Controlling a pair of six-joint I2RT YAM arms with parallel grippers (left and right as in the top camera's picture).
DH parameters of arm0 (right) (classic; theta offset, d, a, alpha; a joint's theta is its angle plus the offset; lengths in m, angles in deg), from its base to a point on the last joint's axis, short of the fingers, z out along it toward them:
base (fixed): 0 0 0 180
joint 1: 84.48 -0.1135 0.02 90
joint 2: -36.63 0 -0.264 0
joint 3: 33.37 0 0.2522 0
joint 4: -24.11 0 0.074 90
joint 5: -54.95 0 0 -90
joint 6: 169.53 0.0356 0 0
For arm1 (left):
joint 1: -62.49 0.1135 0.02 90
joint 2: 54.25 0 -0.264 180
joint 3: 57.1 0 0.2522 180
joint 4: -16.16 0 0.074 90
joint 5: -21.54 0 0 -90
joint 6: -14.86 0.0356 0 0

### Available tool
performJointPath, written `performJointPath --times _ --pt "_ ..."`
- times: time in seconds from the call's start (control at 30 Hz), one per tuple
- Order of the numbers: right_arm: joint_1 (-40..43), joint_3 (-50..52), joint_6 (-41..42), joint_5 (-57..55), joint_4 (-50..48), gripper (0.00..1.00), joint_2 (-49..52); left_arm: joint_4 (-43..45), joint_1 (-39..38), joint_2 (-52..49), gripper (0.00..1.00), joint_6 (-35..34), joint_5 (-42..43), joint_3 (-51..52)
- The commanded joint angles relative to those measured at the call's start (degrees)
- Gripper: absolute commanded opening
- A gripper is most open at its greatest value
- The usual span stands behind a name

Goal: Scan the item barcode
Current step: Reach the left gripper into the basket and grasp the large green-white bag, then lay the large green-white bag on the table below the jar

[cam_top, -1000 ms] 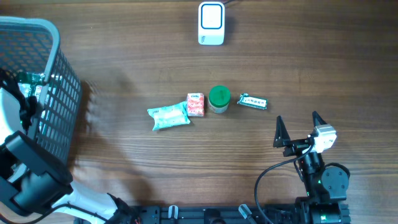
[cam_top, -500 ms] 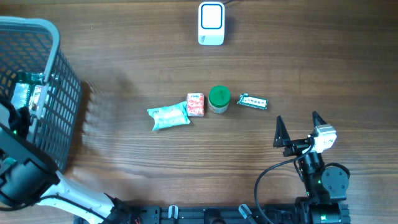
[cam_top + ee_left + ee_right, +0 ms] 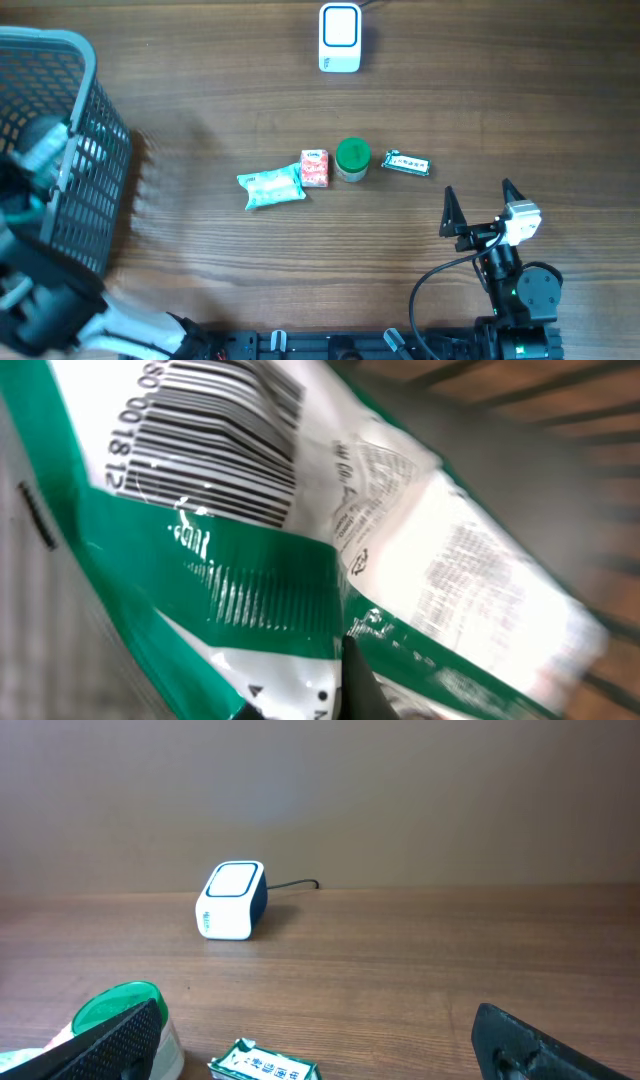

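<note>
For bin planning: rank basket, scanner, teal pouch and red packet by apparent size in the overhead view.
1. basket, largest by far
2. scanner and teal pouch, too alike to rank
3. red packet, smallest

Brown wooden table across the whole overhead view, grain running left to right in long darker and lighter streaks, matte in finish. Seen from low on the right side, the same tabletop stretching away to a straight far edge. Beyond that edge, a plain tan wall, evenly coloured, slightly paler in a soft patch near its upper middle. Gentle, diffuse lighting; one blurred shadow on the wood toward the left.
</note>
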State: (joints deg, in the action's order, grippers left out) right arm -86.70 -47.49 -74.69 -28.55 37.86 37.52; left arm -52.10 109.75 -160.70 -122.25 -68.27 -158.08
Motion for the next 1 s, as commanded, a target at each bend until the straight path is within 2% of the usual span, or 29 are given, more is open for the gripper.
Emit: performJointPath --times 0.0,0.13,0.23,0.43,0.5,0.57,0.73,0.97 --pt "-0.2 0.1 -0.3 -0.5 -0.3 1.0 -0.5 0.8 0.1 18.4 0.04 1.9 4.9 -7.8" --pt "-0.2 0.1 -0.3 -0.5 -0.3 1.0 -0.5 -0.1 1.4 33.0 0.04 1.7 4.9 -9.8" --pt "-0.2 0.1 -0.3 -0.5 -0.3 1.0 -0.5 -6.8 1.3 41.0 0.04 2.2 5.7 -9.8" --pt "-0.2 0.1 -0.3 -0.5 -0.3 1.0 -0.5 -22.3 -0.1 47.6 0.04 12.4 17.1 -9.7" --pt "-0.2 0.1 -0.3 -0.5 -0.3 1.0 -0.5 -28.7 -3.5 47.7 0.04 17.0 23.3 -9.2" --pt "-0.2 0.1 -0.3 -0.5 -0.3 1.0 -0.5 -31.5 -9.1 48.2 0.04 21.5 24.2 -6.3" --pt "-0.2 0.1 -0.3 -0.5 -0.3 1.0 -0.5 -26.1 -21.4 49.2 0.04 21.8 22.7 6.9" --pt "-0.2 0.1 -0.3 -0.5 -0.3 1.0 -0.5 -0.6 -42.6 47.0 0.04 11.4 22.6 36.9"
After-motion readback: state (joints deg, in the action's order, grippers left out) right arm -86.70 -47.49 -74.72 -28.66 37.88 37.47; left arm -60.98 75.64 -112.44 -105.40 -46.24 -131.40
